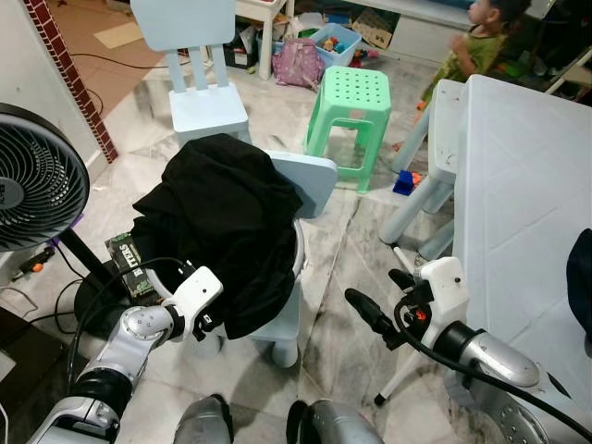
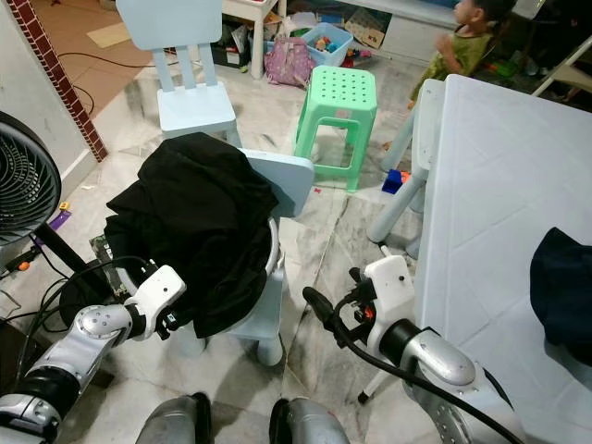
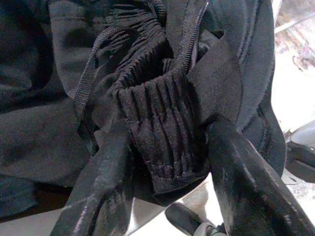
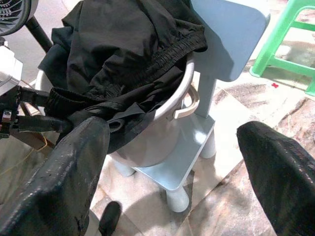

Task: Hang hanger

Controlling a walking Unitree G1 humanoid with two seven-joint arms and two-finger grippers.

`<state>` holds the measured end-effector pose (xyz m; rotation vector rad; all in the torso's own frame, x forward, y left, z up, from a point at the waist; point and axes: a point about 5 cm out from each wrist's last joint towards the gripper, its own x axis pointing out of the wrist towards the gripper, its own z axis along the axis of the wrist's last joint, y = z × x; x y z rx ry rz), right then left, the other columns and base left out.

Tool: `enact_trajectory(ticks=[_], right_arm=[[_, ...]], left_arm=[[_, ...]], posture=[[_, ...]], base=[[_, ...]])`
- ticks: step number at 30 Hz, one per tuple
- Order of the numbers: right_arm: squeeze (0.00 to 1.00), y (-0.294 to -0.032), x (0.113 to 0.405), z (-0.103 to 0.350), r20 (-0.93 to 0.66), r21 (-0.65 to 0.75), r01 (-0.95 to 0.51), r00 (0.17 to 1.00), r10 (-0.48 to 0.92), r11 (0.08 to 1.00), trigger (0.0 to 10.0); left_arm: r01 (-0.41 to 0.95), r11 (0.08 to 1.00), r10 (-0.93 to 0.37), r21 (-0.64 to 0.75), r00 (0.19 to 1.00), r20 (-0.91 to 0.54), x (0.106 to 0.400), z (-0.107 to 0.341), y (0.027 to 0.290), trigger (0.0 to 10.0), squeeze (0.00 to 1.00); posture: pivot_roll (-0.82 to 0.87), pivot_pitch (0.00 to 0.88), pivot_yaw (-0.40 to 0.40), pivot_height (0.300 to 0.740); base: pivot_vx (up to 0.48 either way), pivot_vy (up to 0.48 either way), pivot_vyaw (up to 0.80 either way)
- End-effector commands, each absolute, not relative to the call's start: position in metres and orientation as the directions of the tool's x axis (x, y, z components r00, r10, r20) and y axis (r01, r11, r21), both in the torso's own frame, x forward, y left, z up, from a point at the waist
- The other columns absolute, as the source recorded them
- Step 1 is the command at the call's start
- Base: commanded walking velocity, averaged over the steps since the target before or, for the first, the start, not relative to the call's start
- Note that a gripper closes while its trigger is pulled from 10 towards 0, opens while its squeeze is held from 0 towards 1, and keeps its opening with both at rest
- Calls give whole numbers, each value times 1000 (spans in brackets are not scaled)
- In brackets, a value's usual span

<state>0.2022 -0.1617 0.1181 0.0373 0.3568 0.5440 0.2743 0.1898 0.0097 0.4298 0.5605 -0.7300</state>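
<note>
A black garment [image 1: 222, 231] lies heaped over a white basket [image 4: 174, 96] that stands on a small light-blue chair [image 1: 310, 180]. My left gripper [image 1: 217, 319] is at the garment's lower front edge. In the left wrist view its two fingers [image 3: 98, 187] close on a ribbed elastic hem of the cloth [image 3: 162, 132]. My right gripper [image 1: 370, 285] hangs open to the right of the chair, above the marble floor, with nothing between its fingers [image 4: 74, 172]. It is higher than the seat and apart from it.
A black standing fan [image 1: 37, 176] and floor cables are at my left. A second light-blue chair [image 1: 199, 92] and a green stool [image 1: 351, 102] stand beyond. A white table [image 1: 527, 185] with a dark cloth [image 1: 581, 277] is close on my right. A child [image 1: 472, 46] stands at the back.
</note>
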Motion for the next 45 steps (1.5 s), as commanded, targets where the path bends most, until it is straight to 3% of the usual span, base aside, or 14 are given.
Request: enact_trajectory(ticks=[1,14,23,27,34,38,45], right_arm=[[0,-164,201,123,-317,121,-500,799,511,858,10000],[0,-161,206,123,-312,122,-514,793,524,849,10000],[0,-158,214,124,-290,113,-517,800,526,849,10000],[0,-154,222,123,-268,115,-511,810,522,852,10000],[0,-145,231,120,-229,127,-502,824,518,855,10000],[0,-138,238,116,-195,141,-486,841,505,863,10000],[0,-136,246,107,-142,168,-416,887,439,894,10000]], left_arm=[[735,655,-502,174,596,-627,273,7,188,0,0],[726,658,-505,200,622,-598,276,9,192,0,0],[654,715,-453,248,703,-548,290,18,195,0,0],[603,753,-419,262,748,-516,298,24,198,0,0],[531,797,-397,288,819,-413,310,41,201,0,0],[458,833,-386,311,883,-265,321,66,198,0,0],[372,877,-368,303,927,-74,318,92,187,0,0]], posture=[[-138,194,-97,740],[-126,180,-102,740],[-117,171,-96,740],[-90,125,-82,740],[-43,85,-56,740],[-6,53,-32,740],[38,0,-1,740]], base=[[0,0,0],[0,0,0],[0,0,0],[0,0,0],[0,0,0],[0,0,0],[0,0,0]])
